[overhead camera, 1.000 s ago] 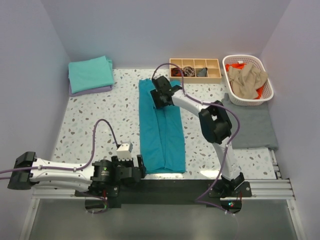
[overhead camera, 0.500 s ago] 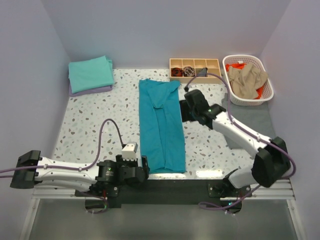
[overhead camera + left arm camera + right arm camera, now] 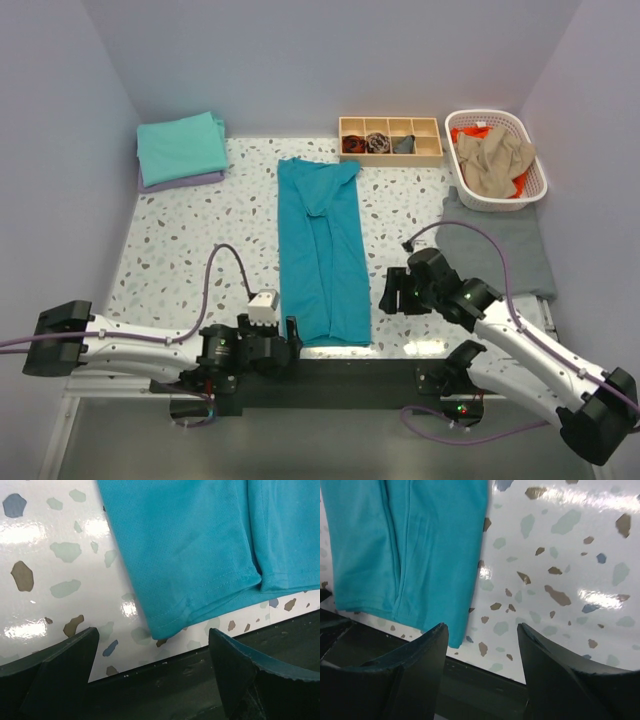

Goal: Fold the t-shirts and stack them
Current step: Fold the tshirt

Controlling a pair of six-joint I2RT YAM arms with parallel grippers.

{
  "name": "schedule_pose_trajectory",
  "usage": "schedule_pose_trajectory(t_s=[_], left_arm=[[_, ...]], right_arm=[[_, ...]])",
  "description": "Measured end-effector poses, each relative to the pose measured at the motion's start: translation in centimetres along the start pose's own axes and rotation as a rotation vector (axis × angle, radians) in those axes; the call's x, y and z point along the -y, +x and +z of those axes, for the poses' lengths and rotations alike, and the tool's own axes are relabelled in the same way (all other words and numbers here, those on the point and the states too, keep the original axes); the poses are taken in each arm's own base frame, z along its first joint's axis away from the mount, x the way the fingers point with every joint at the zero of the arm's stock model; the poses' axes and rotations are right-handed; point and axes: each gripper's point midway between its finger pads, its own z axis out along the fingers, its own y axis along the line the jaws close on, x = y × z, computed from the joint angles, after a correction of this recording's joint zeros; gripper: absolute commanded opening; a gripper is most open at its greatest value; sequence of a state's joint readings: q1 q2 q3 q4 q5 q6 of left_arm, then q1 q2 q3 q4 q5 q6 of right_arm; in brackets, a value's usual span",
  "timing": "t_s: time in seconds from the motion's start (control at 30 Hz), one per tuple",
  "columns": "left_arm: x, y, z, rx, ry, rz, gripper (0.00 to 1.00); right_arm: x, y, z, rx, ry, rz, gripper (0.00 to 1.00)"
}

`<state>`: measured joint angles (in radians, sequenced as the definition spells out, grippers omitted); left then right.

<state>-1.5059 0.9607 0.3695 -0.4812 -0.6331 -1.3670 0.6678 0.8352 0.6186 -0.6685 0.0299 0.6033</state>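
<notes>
A deep teal t-shirt (image 3: pixel 322 250) lies folded lengthwise in a long strip down the middle of the table. Its near hem shows in the left wrist view (image 3: pixel 200 550) and the right wrist view (image 3: pixel 410 550). My left gripper (image 3: pixel 291 340) is open and empty, just left of the shirt's near left corner. My right gripper (image 3: pixel 389 292) is open and empty, just right of the shirt's near right corner. A folded aqua-green t-shirt (image 3: pixel 182 146) lies on a lavender one (image 3: pixel 185 181) at the far left. Tan (image 3: pixel 492 162) and orange (image 3: pixel 472 133) shirts sit in the basket.
A white lattice basket (image 3: pixel 532 185) stands at the far right. A wooden compartment tray (image 3: pixel 390 139) sits at the back. A grey cloth (image 3: pixel 510 255) lies at the right edge. A black rail (image 3: pixel 340 380) runs along the near table edge.
My right arm has swung back from the shirt's far collar end to the near right corner. My left gripper has crept right toward the near left corner. The shirt lies still.
</notes>
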Motion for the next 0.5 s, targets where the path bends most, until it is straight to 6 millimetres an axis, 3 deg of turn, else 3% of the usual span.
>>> schedule_pose_trajectory(t_s=[0.27, 0.5], left_arm=[[0.5, -0.2, 0.5, 0.029, 0.031, -0.028, 0.88], [0.6, -0.4, 0.7, 0.054, 0.054, -0.052, 0.83]], right_arm=[[0.4, 5.9, 1.7, -0.183, -0.033, 0.093, 0.61], [-0.1, 8.2, 3.0, -0.244, -0.084, 0.153, 0.61]])
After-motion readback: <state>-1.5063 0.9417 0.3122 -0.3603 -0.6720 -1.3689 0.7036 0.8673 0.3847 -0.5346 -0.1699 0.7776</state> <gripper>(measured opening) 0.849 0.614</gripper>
